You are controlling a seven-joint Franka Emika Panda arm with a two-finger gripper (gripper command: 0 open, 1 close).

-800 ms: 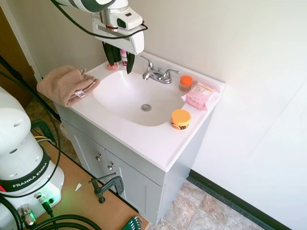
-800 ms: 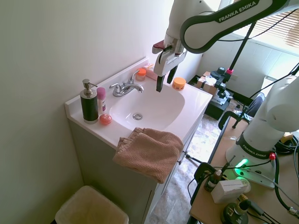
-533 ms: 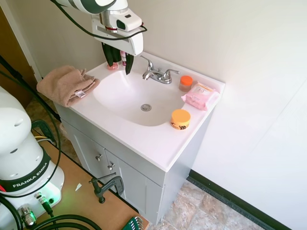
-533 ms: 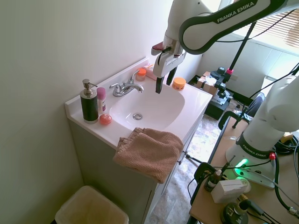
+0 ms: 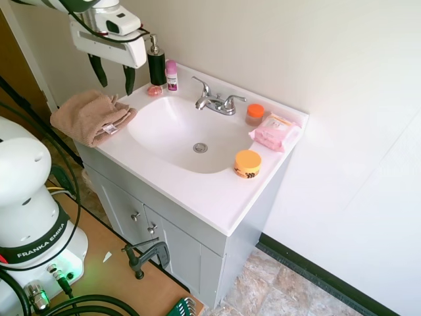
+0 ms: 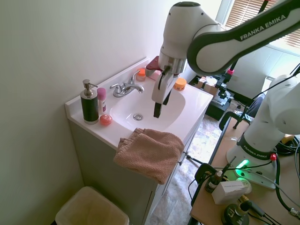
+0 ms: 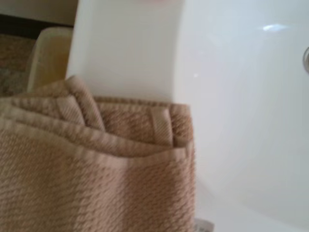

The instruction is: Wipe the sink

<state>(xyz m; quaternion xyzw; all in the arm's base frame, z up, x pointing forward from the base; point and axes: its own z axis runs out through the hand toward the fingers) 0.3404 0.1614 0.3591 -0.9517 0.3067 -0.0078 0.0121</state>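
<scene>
White vanity cabinet with a one-piece glossy white top, seen from the room side. At the front-left corner of the top, a folded tan waffle-weave towel (image 5: 92, 116) lies partly on the surface and hangs over the edge; the wrist view shows its stacked folds (image 7: 96, 164) lying at the basin's rim. Above the towel hangs the white arm's two-finger gripper (image 5: 114, 71), its dark fingers (image 5: 99, 69) pointing down, spread apart and holding nothing, clear of the cloth. The sink (image 5: 164, 131), a large white oval basin with a small round chrome drain (image 5: 200, 148), fills the middle of the top, just beside the towel. On the front-right rim of the basin stands a low round orange-lidded jar (image 5: 247, 163). Toward the right edge lies a flat pink pack of wipes (image 5: 275, 131), with a small orange-capped jar (image 5: 254, 114) just beside it at the back. The chrome two-handle faucet (image 5: 216, 101) stands at the middle of the back edge. In the back-left corner are a dark pump soap dispenser (image 5: 156, 63), a slim pink-and-white bottle (image 5: 172, 76) next to it, and a small round pink object (image 5: 154, 90) in front of them. On the floor beside the cabinet sits a cream waste bin (image 6: 92, 208).
</scene>
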